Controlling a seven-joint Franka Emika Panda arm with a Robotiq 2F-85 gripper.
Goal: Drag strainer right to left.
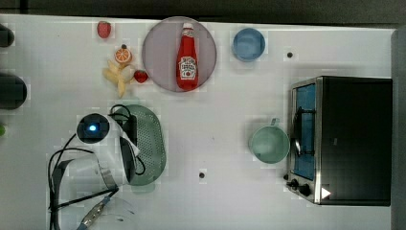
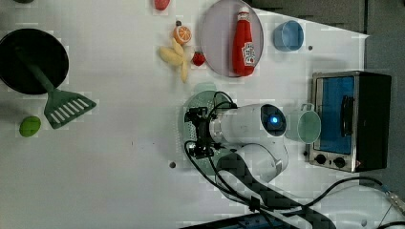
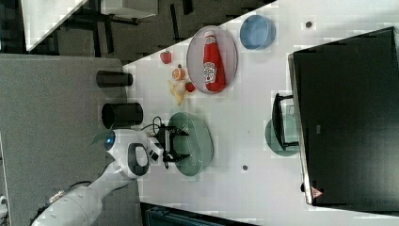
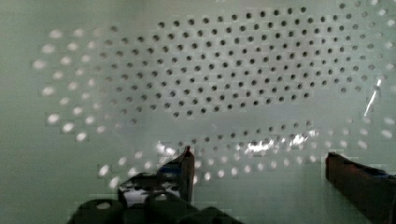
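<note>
The strainer [image 1: 152, 143] is a pale green oval basin with a dotted surface, lying left of centre in the top view, also seen in the left view [image 2: 204, 94] and the right view [image 3: 197, 141]. My gripper [image 2: 193, 131] reaches down into the basin, with the white arm covering the side of it nearer the top view's left. The perforated floor [image 4: 224, 79] spreads across the wrist view, and my gripper [image 4: 271, 172] stands open just above it with nothing between the dark fingers [image 4: 184, 165]. A round pale green mug [image 1: 269, 143] sits apart, beside the toaster oven.
A toaster oven [image 1: 349, 139] stands at the top view's right. A ketchup bottle [image 1: 186, 57] lies on a grey plate [image 1: 153, 52], with a blue bowl [image 1: 248, 44] and toy fruit [image 1: 122, 72] nearby. A black pan [image 2: 33, 59], green spatula [image 2: 64, 107] and lime [image 2: 29, 126] sit further off.
</note>
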